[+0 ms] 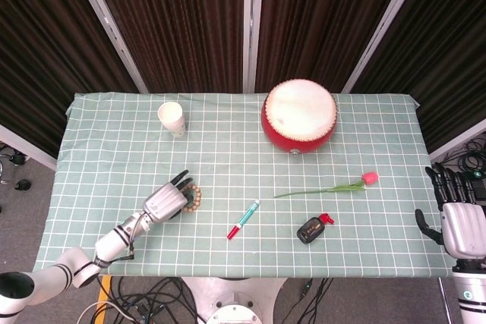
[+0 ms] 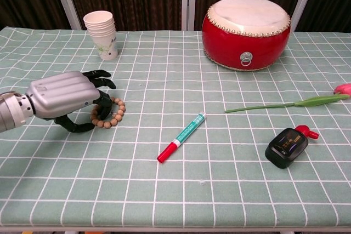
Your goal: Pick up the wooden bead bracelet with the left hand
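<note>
The wooden bead bracelet (image 1: 195, 199) (image 2: 114, 115) lies on the green checked cloth at the front left. My left hand (image 1: 168, 202) (image 2: 61, 96) is low over its left side. The dark fingers (image 2: 102, 101) reach into the ring, and the thumb curls in under the beads nearest me, pinching that side. The hand hides the ring's left part. My right hand (image 1: 461, 224) hangs off the table's right edge with its fingers apart and nothing in it. It does not show in the chest view.
A stack of paper cups (image 1: 172, 118) (image 2: 102, 34) stands behind the left hand. A red drum (image 1: 299, 115) (image 2: 247, 26) is at the back centre. A red and green pen (image 1: 243, 219) (image 2: 181, 137), a tulip (image 1: 334, 187) (image 2: 296, 102) and a black device (image 1: 313, 228) (image 2: 287, 146) lie to the right.
</note>
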Action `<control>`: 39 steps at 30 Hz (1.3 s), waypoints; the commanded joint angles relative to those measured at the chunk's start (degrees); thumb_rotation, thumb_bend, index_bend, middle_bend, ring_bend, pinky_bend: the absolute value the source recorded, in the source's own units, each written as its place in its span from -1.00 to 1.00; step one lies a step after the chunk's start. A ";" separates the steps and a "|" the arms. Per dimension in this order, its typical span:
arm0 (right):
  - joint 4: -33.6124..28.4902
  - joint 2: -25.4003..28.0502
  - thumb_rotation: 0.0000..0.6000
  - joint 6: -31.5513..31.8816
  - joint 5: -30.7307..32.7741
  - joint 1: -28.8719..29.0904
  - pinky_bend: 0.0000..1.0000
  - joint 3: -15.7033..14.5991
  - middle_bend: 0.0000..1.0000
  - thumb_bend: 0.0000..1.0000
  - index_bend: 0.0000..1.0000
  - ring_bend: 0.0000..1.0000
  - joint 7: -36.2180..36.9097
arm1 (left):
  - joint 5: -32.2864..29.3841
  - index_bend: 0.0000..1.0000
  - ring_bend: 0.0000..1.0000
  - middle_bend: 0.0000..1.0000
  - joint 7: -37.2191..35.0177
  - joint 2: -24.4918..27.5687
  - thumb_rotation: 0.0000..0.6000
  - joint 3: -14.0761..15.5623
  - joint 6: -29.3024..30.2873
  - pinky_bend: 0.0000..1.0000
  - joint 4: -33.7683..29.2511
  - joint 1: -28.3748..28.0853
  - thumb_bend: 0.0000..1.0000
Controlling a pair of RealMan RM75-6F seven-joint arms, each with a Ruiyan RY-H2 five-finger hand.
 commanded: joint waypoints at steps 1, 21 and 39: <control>0.11 -0.01 1.00 -0.03 0.05 -0.08 -1.00 0.05 -1.00 -0.41 -1.00 -1.00 0.20 | -0.28 -0.01 -0.74 -0.08 -0.37 -0.20 1.00 0.26 -0.11 -0.97 0.20 -0.05 -0.59; 0.00 0.29 1.00 1.42 -0.87 -0.99 -1.00 0.54 -1.00 -0.44 -1.00 -1.00 1.53 | -11.45 0.21 -0.49 0.14 -42.33 3.38 1.00 -4.57 4.60 -0.83 -10.58 4.08 -0.16; -1.01 0.53 1.00 1.85 -1.58 -1.22 -1.00 0.78 -1.00 -0.44 -1.00 -1.00 0.98 | -11.67 0.13 -0.49 0.10 -105.42 19.63 1.00 -5.16 -16.99 -0.77 -33.82 0.24 -0.13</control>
